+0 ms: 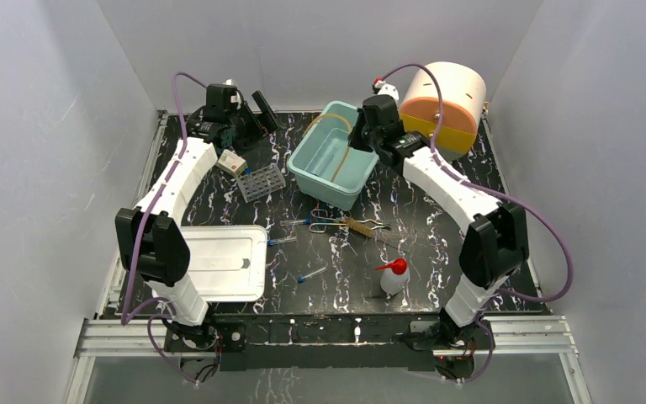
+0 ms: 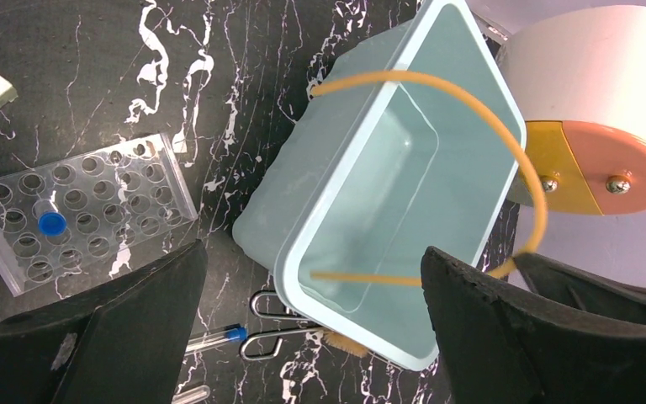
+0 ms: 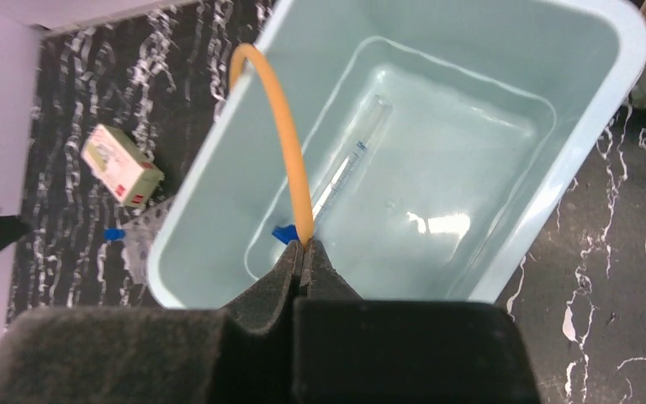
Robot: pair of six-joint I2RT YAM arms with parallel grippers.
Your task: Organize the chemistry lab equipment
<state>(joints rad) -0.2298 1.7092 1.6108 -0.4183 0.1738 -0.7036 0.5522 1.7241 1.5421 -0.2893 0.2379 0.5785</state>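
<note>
Right gripper (image 3: pixel 303 252), clamped shut on the tan rubber tubing (image 3: pixel 279 126), hangs directly over the teal bin (image 1: pixel 332 192) near the counter's far edge, the tubing arching across the bin's opening.

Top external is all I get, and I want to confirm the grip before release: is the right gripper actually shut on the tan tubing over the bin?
Observer: Yes. The right wrist view shows the right gripper shut on the tan rubber tubing, over the teal bin.
Operator: Anything in the bin?
Observer: One clear graduated tube with a blue cap lies on its floor.
</note>
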